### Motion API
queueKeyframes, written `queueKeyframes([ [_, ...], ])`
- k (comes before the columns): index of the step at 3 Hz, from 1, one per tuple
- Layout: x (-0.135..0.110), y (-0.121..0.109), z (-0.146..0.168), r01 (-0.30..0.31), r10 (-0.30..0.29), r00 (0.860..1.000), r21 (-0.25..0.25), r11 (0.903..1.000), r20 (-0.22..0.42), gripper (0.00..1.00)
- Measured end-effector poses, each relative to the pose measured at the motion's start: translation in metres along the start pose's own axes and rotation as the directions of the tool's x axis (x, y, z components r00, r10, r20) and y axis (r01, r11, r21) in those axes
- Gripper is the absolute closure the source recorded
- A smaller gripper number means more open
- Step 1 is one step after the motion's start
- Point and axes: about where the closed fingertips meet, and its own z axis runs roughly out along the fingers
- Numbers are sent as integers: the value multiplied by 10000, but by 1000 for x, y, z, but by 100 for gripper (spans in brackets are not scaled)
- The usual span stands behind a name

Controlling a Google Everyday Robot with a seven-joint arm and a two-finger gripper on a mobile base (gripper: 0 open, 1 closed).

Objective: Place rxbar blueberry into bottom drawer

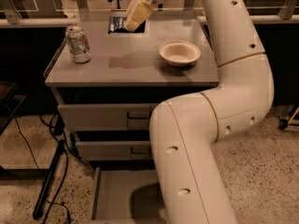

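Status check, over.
Gripper at rear of cabinet top, holding dark navy flat snack bar. Bar held there. Lowest grey metal drawer open; white arm crosses over it.

soda can upright, cabinet top left | white bowl right, well apart | black rod on floor
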Motion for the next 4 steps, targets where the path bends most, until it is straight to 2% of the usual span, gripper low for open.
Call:
queueKeyframes([
  [1,-6,9,-15,-204,210,9983,-108,9997,539,100],
  [2,-14,6,-16,-215,205,9960,104,9997,866,100],
  [3,-13,-1,-9,-442,441,9825,-34,9990,1810,100],
  [4,-16,9,1,-535,762,9579,-885,9946,2767,100],
])
